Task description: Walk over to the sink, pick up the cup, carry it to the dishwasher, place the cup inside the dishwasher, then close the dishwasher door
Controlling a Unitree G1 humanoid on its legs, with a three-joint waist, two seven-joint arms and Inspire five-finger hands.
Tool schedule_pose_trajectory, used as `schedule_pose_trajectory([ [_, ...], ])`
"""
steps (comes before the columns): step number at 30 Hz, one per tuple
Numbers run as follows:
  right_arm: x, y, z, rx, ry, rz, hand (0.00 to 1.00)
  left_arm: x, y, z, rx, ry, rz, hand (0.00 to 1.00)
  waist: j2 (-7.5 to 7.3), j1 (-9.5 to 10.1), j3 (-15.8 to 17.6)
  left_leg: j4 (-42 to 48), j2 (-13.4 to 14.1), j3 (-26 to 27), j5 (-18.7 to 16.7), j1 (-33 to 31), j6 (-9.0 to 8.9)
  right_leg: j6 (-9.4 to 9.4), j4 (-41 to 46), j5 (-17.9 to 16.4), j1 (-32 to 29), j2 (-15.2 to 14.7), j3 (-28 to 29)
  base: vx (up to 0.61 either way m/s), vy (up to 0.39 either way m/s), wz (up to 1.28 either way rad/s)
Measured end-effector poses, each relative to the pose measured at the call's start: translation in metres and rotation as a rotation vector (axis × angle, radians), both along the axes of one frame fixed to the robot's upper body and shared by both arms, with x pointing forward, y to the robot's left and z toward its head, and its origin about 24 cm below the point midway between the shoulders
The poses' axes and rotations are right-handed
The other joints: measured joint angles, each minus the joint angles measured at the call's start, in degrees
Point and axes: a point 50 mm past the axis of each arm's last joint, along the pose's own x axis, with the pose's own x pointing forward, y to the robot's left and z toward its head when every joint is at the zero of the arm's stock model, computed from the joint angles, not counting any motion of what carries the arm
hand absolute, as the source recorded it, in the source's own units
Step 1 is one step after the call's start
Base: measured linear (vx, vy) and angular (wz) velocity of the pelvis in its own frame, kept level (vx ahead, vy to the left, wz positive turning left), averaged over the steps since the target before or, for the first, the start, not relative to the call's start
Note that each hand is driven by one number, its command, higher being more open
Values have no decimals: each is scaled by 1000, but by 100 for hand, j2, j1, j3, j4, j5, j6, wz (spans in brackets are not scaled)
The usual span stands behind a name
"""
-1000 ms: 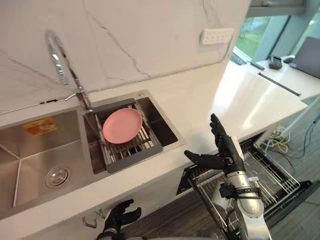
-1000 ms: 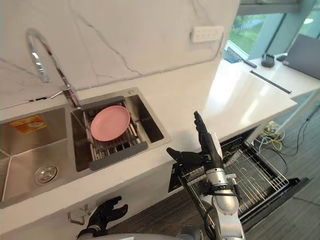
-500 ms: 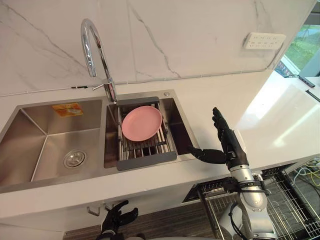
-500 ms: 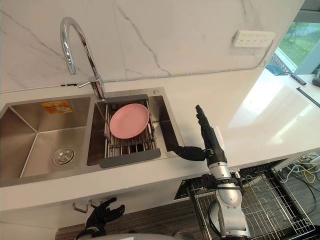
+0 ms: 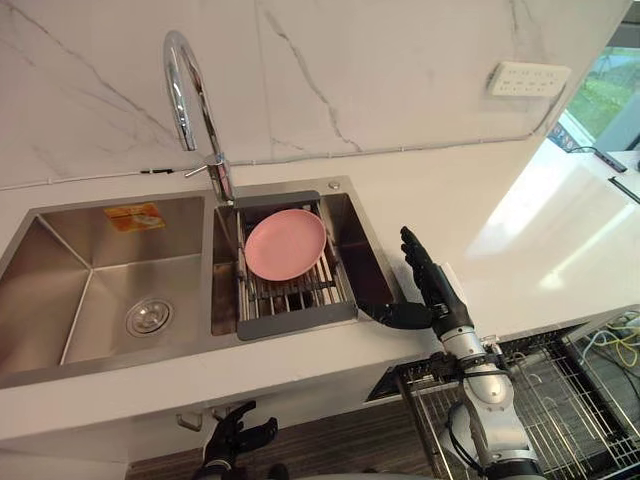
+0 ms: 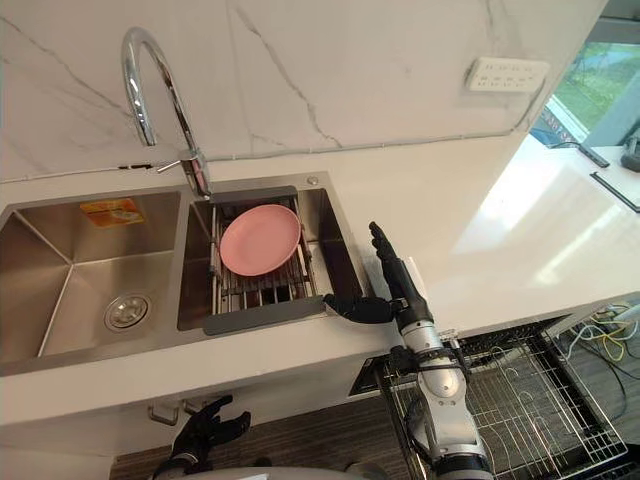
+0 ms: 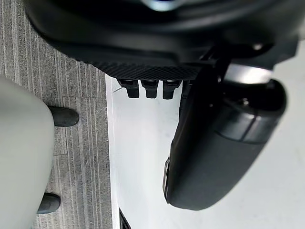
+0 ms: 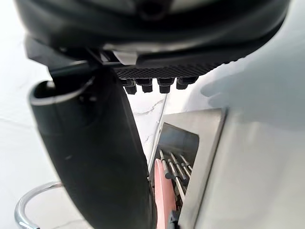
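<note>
White counter mid-frame, walk-up looks done: right hand spread open & empty centre-right by the sink, left hand loose at bottom, pink plate on the rack, cup location can't tell, so pickup, dishwasher load & door-close all left.

Facing a white marble wall veined in thin grey lines and bearing a white socket plate toward its far right. Looking down on a pale countertop running left to right below that wall, catching a bright glare on its right part beside a window showing green outside. Glimpsing a dark striped floor lying along the near edge, under the countertop's front.
</note>
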Motion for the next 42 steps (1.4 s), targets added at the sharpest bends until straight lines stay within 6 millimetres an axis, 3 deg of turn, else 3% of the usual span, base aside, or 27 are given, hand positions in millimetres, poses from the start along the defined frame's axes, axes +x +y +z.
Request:
schedule_pose_trajectory([
  [3,-4,-6,-3,28,6,-58,100,-1,0,-1,-4,7,2,100,-5,-24,-3,-2,26,191,-24,44,-45,11,-10,19,55,-22,-8,-52,2,2],
  [5,-9,-13,-3,52,0,-115,100,-3,0,-2,-23,13,0,100,-9,-71,-5,-3,168,927,6,80,-70,20,-32,14,182,-66,-151,-61,10,28],
  [6,-9,-13,-2,56,-6,-126,100,-3,0,-2,-26,12,5,100,-9,-63,-5,-3,163,936,15,83,-64,27,-30,11,192,-75,-149,-39,23,18],
  [16,5,-7,24,62,-121,-94,100,-2,-2,-2,-56,8,-1,100,52,12,37,-5,136,716,106,91,-34,50,-26,-2,300,-93,-336,-20,-4,11],
  [31,27,22,49,-252,-259,-14,100,3,-6,0,-65,4,-13,100,113,125,125,-8,61,488,161,-8,4,78,-29,-24,325,-114,-580,-9,-5,8],
  [42,53,41,46,-471,-252,-12,100,15,-8,4,-66,-26,-66,100,97,317,284,-9,-20,263,219,-156,51,100,-28,-32,293,-169,-793,-2,-1,12],
])
